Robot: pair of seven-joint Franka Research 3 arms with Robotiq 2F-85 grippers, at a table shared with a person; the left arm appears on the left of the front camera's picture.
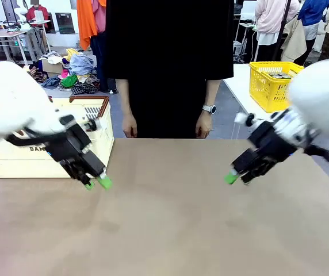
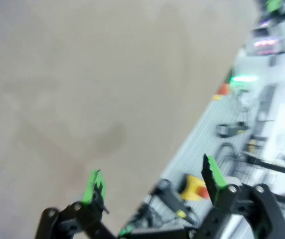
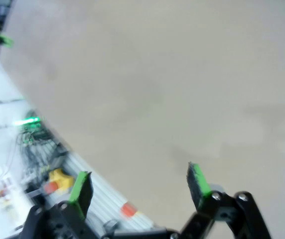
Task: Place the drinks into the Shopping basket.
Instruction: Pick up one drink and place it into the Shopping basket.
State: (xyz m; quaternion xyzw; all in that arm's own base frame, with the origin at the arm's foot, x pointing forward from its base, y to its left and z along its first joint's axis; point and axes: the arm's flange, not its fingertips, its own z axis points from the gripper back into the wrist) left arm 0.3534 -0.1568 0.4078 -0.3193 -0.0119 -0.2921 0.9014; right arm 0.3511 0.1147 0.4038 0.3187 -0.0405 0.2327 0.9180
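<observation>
Both left claw (image 1: 97, 184) and right claw (image 1: 238, 179) are held spread and empty over the worktop (image 1: 170, 230), so filling the half-hidden Shopping basket (image 1: 15, 164) is judged probably unstarted.

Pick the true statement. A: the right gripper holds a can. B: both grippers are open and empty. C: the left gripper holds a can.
B: the left gripper and the right gripper each have their jaws wide apart, with nothing held between them.
</observation>
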